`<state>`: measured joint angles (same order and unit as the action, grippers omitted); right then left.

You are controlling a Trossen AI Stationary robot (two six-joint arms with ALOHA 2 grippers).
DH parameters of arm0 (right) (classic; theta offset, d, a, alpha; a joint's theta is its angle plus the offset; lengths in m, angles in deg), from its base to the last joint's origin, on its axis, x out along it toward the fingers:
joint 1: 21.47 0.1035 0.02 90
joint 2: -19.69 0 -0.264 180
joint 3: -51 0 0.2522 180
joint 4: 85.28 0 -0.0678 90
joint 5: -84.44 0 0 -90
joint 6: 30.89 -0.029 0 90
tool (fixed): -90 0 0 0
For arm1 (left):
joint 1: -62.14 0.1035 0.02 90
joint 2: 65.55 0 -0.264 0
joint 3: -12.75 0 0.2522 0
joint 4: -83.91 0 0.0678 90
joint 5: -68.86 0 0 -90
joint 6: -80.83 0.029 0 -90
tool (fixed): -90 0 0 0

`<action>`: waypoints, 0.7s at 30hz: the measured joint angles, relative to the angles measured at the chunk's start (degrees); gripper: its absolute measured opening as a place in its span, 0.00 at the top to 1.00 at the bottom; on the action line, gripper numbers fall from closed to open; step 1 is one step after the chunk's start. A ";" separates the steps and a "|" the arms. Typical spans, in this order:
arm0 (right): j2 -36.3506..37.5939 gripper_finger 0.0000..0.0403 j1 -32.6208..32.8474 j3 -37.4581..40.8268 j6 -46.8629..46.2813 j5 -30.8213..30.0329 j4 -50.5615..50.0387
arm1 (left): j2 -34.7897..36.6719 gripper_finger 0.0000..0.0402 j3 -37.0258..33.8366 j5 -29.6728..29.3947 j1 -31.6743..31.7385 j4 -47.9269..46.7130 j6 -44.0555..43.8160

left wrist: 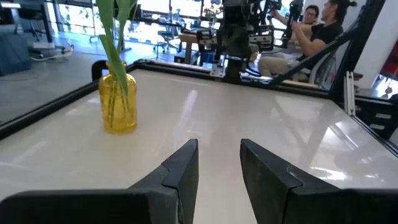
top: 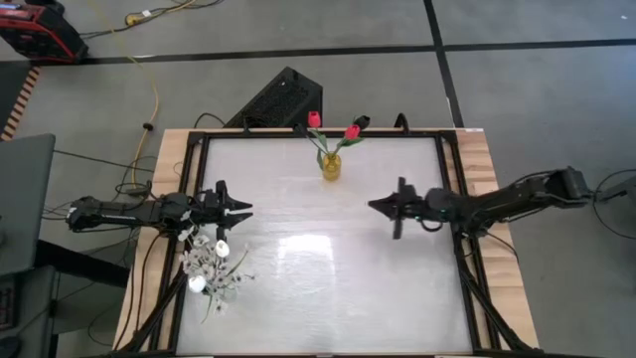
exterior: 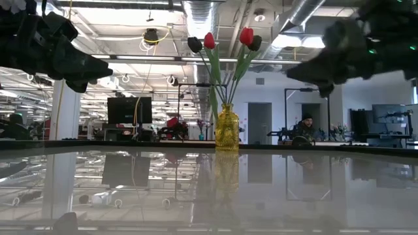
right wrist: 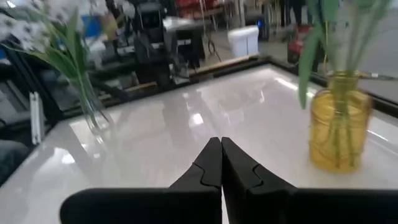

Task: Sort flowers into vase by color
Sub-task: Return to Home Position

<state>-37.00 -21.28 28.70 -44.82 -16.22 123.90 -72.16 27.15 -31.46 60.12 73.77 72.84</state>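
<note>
A yellow glass vase stands near the table's far edge, with two red tulips standing in it by their stems. White flowers, tulip buds and tiny blossoms, stand in a clear vase at the table's left. My left gripper hovers just beyond them, level and open, nothing between its fingers. My right gripper hovers at mid-table right, level and shut, pointing toward the left arm. Neither touches a flower.
Black frame rails border the white table top. A black box sits past the far edge. Bare table top lies between the two grippers and toward the near edge. People sit in the room behind.
</note>
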 joint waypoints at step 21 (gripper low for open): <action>30.81 0.94 -10.42 8.09 4.58 9.94 -25.96 | -0.02 0.73 -0.04 -2.40 0.02 -0.42 -2.21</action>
<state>-6.18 -31.71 36.79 -40.25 -6.27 97.94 -72.19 27.11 -33.86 60.14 73.35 70.63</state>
